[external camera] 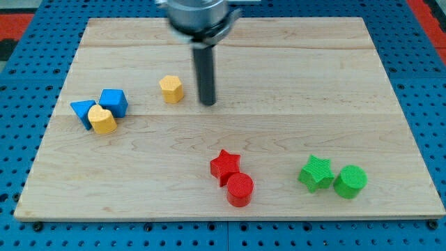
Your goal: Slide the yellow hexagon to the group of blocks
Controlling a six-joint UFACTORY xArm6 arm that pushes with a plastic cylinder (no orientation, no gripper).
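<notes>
The yellow hexagon (171, 88) sits on the wooden board (293, 77) in the upper left part. My tip (207, 104) is moving over the board just to the right of the hexagon, a small gap apart. At the view's left is a group of three touching blocks: a blue triangle (83, 111), a blue cube (113, 102) and a yellow heart (103, 120). The hexagon lies to the right of this group and slightly higher.
A red star (225, 164) and a red cylinder (240, 189) touch at the bottom centre. A green star (316, 173) and a green cylinder (350, 181) sit together at the bottom right. A blue pegboard surrounds the board.
</notes>
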